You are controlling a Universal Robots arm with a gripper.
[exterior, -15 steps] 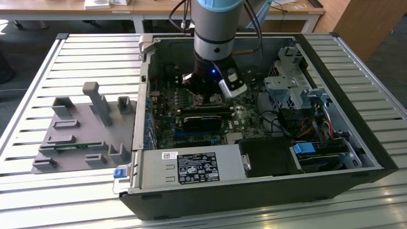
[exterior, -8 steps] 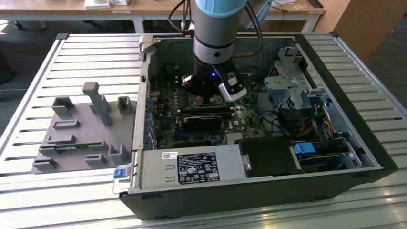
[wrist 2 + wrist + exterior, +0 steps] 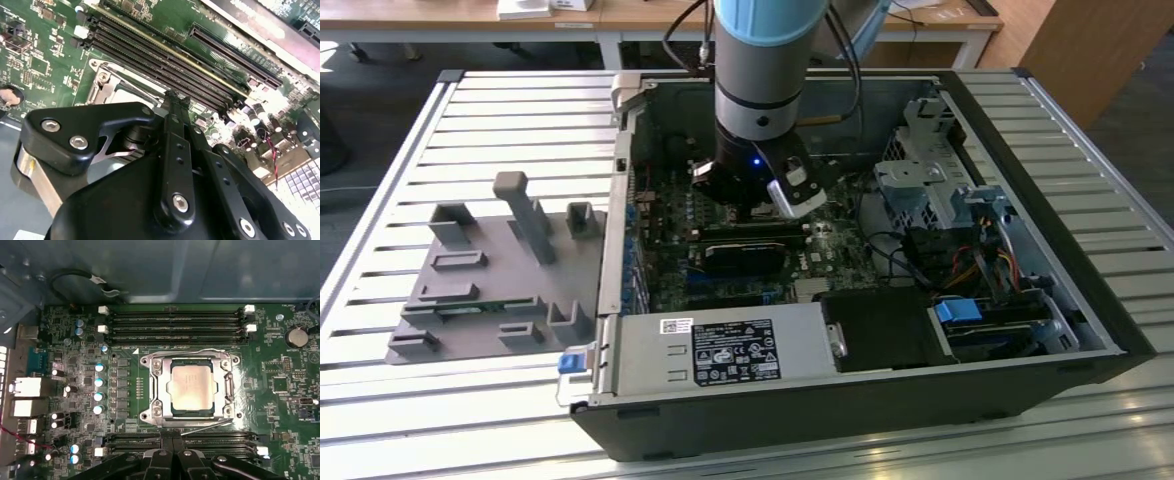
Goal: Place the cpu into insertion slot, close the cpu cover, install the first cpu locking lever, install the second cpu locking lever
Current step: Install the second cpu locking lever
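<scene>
Slatted table — computer case, grey fixture.

Exterior view looks down from high; both wrist views closely share the motherboard.

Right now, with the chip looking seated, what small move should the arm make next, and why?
Probably ease the gripper onto the nearest wire locking lever and press it. In the first wrist view the cpu lies under the closed cpu cover, and the shut gripper hangs just short of that lever. Whether it is latched is unclear.
</scene>
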